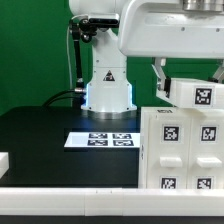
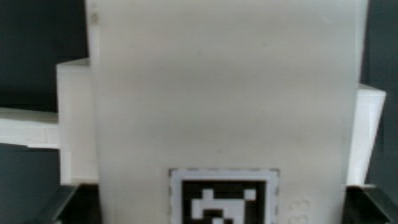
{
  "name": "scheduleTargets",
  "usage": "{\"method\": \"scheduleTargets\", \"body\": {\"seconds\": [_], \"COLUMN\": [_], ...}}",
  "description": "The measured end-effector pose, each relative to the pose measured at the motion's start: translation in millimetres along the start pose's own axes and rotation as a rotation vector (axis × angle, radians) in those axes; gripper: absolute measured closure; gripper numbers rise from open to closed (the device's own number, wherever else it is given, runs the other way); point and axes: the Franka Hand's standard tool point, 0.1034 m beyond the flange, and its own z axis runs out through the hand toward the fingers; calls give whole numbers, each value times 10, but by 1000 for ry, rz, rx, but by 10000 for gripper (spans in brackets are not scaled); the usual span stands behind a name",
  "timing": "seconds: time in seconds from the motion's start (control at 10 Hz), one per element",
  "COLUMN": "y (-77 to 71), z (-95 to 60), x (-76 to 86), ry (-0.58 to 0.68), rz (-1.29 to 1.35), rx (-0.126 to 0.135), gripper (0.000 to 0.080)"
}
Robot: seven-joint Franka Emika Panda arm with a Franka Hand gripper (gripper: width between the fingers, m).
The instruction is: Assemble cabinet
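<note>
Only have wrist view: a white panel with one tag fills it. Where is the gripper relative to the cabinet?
Observer: In the exterior view the gripper hangs over the cabinet, which stands at the exterior view's right. A white tagged part sits at the gripper, just above the cabinet's top.
Operator: Marker board anywhere near?
Observer: The marker board lies flat on the table, to the exterior view's left of the cabinet and in front of the arm's base.
</note>
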Motion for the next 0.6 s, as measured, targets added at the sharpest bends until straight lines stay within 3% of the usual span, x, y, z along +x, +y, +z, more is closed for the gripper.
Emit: {"method": "scheduleTargets", "body": {"seconds": [0.1,0.2,0.3,0.6], "y": [1,2,3,4], "z": [2,2,2,-7], "x": [0,0,0,6], "ry": [0,0,0,11], "rz": [0,0,0,-6], "rx": [0,0,0,1], "gripper": [245,171,155,151]}}
